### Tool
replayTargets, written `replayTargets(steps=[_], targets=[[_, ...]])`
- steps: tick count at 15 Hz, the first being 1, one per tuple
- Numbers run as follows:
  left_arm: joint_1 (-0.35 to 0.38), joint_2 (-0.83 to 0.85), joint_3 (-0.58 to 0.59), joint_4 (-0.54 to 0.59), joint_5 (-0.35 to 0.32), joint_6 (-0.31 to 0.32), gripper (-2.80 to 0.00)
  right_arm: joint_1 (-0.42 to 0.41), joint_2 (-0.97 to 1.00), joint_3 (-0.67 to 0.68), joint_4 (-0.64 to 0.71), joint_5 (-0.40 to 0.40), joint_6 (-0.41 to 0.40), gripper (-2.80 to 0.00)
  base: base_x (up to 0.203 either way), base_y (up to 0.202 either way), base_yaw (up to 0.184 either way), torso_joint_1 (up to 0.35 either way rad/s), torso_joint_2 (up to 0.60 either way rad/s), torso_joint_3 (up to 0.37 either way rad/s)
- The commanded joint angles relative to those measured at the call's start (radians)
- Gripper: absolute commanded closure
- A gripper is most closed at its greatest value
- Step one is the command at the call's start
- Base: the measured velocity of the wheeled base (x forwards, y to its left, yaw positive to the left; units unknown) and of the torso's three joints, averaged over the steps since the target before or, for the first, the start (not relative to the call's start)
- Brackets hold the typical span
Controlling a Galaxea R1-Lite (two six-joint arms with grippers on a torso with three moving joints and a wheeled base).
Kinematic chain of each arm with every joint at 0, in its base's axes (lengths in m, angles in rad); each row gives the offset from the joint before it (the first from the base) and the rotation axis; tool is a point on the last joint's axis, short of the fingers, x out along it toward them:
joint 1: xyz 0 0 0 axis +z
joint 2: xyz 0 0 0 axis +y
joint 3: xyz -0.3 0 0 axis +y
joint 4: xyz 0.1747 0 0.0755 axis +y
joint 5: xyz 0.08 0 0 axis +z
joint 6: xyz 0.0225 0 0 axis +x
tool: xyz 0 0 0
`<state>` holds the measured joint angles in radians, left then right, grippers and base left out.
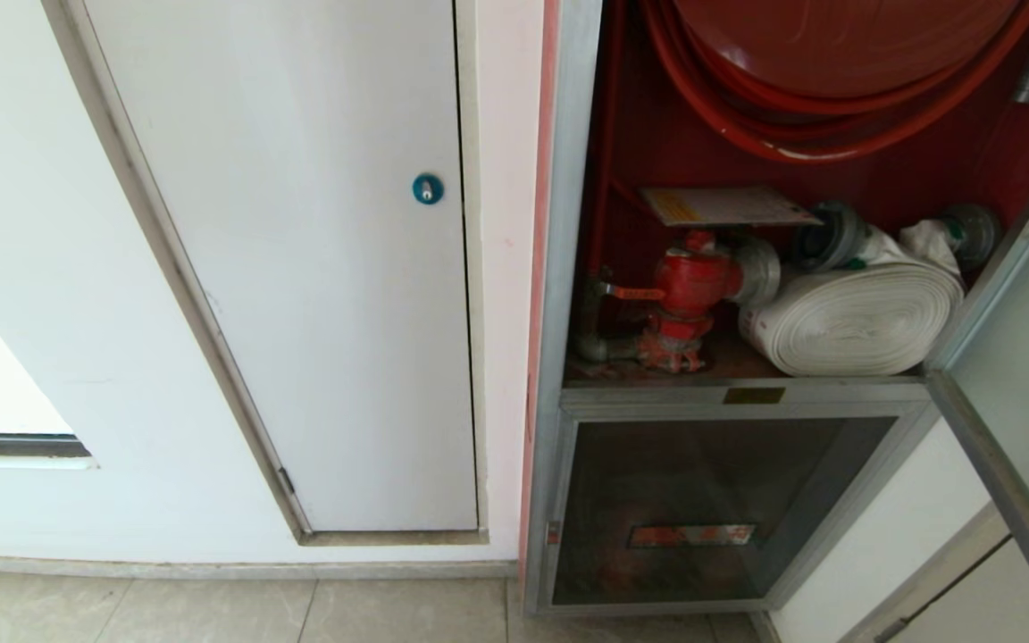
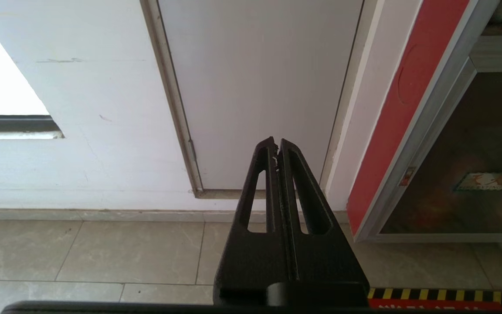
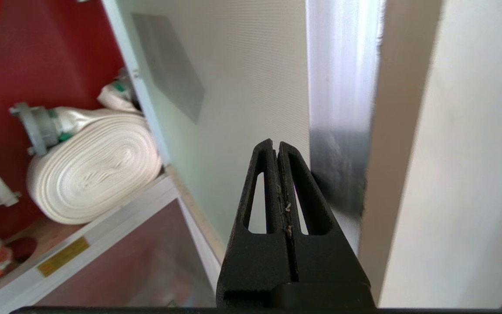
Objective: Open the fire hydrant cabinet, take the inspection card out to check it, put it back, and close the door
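The head view alone is showing the inspection card (image 1: 724,206) lying above the red valve (image 1: 689,281) inside the fire hydrant cabinet (image 1: 568,268). The right gripper (image 3: 277,146), fingers closed and empty, is facing the open door (image 3: 242,100)'s white inner face; the left gripper (image 2: 276,143), also closed, is pointing at the white flush panel (image 2: 259,87).

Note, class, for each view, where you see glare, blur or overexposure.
Head view: daylight blows out the white area at far left; the inspection card is soft. Left wrist view: overexposed patch at upper left. Right wrist view: the door edge is smeared with glare.
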<state>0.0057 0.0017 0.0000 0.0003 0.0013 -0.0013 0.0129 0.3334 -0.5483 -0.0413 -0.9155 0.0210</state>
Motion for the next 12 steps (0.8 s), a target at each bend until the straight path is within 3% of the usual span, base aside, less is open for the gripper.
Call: replayTargets(steps=[1, 12], targets=[[0.000, 0.001, 0.000, 0.000, 0.000, 0.000, 0.00, -0.020, -0.010, -0.002, 0.000, -0.005, -0.005, 0.00, 0.000, 0.000, 0.000, 0.000, 0.00, 0.000], [0.000, 0.001, 0.000, 0.000, 0.000, 0.000, 0.00, -0.090, 0.010, -0.078, 0.090, -0.032, -0.010, 0.00, 0.000, 0.000, 0.000, 0.000, 0.00, 0.000]])
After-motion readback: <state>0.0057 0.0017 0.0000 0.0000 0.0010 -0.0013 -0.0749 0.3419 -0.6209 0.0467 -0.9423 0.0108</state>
